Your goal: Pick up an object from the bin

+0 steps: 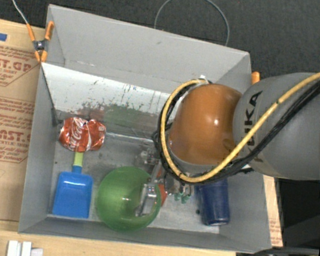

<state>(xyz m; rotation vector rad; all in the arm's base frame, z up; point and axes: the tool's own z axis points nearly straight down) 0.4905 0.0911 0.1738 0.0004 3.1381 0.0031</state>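
The arm (297, 126) is reaching into the grey bin (122, 97) from the right, and its gripper (151, 199) is hanging down at the right edge of the green bowl (116, 208), a round translucent thing that is lying near the front wall of the bin. The metal end of the gripper is showing through and against the bowl's right side, seemingly touching it. The orange cover (203, 122) on the wrist is hiding most of the tool, so whether the gripper is open, closed or gripping the bowl is something I cannot tell. Yellow and black cables (254, 143) are looping around that cover, above and to the right of the bowl. Just beside the bowl on its left, a blue scoop (72, 198) is lying flat with its green handle pointing away from the front wall. Beyond the scoop's handle, up and to the left of the bowl, a crushed red drink can (82, 134) is lying on the bin floor. To the right of the bowl, past the gripper, a dark blue can (215, 203) is lying on its side, partly tucked under the arm.
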